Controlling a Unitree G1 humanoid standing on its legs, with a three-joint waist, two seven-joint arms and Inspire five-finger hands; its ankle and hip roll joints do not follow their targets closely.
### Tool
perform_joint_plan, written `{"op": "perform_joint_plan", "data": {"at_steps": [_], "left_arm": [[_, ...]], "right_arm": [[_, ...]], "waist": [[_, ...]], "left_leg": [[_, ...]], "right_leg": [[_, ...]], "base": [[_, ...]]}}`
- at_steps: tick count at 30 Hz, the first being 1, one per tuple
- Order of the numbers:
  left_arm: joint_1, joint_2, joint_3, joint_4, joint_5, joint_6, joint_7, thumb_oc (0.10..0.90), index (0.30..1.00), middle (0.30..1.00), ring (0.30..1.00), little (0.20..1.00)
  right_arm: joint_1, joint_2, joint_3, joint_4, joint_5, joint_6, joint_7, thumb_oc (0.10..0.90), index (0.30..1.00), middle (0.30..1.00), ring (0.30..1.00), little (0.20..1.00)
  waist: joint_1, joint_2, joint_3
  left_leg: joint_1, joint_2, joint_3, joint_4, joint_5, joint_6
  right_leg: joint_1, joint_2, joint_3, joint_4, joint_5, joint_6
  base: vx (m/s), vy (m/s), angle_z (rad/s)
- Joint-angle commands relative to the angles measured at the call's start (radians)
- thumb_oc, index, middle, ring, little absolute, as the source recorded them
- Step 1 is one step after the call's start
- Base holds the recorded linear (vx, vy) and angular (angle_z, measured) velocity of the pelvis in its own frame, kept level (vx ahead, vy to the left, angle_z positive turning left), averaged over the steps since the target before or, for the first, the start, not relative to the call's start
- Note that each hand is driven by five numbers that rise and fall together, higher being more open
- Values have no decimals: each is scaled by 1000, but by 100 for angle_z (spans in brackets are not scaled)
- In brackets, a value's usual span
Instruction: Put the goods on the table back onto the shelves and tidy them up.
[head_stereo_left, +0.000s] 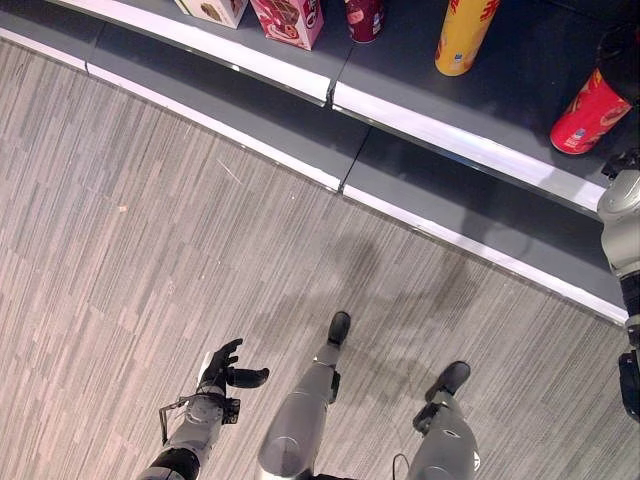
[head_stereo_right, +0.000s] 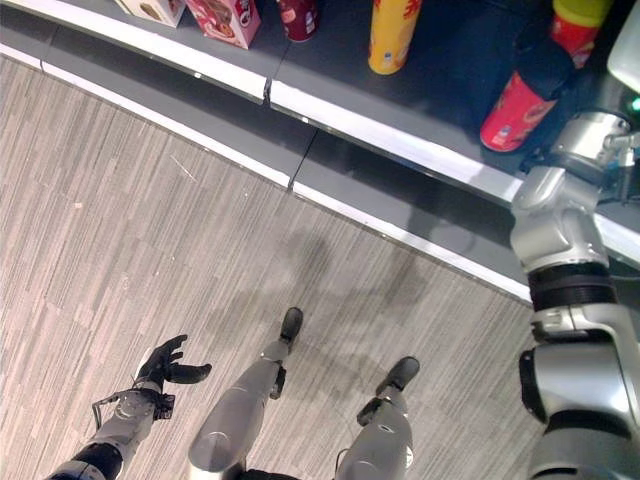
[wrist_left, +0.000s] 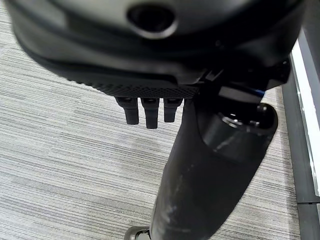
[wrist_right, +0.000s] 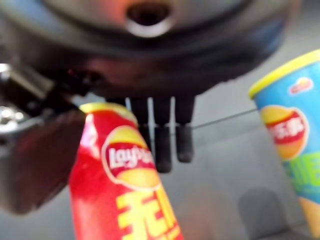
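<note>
Reaching over the dark shelf (head_stereo_right: 440, 75), the right arm ends in a right hand (wrist_right: 160, 125) whose fingers (wrist_right: 163, 147) are curled nearly closed round a red crisp can (wrist_right: 120, 185). That can stands between thumb and fingers in the right wrist view, and they curl round it, though I cannot tell whether anything touches it. A blue crisp can with a yellow rim (wrist_right: 290, 145) stands on the same shelf board just beside it, apart from the hand.

From the head, a red can (head_stereo_left: 590, 112) leans tilted near the shelf's front edge at the right end, close by the right arm. A yellow can (head_stereo_right: 394, 35) stands upright farther back toward the middle, a dark red can (head_stereo_right: 298, 18) beside it, then a pink box (head_stereo_right: 224, 20) and a pale box (head_stereo_right: 150, 10) toward the left end. A white strip runs along the shelf's front edge.

Low over the grey striped floor (head_stereo_left: 130, 240), well apart from the shelf, the left hand (head_stereo_left: 222, 368) is open and holds nothing, thumb out to the side.
</note>
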Motion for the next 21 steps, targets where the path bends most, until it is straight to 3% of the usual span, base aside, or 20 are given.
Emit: {"op": "perform_joint_plan", "data": {"at_steps": [1,21], "left_arm": [[44,68,10,51,-21,-12,40,800,900,900,900,900],[23,69,14,65,-18,-6,47,800,900,900,900,900]], "right_arm": [[-101,-22,28,-63,-17,-20,-47,800,900,900,900,900],[-107,23,33,-73,4,-32,-46,800,900,900,900,900]], "waist": [[14,-27,-32],[8,-40,-46]], "left_leg": [[-17,61,18,-16,-8,-47],[-6,65,25,-11,-11,-49]], "right_leg": [[-90,-46,82,144,-14,17],[-76,-39,89,137,-11,14]], "base": [[0,0,0],[0,0,0]]}}
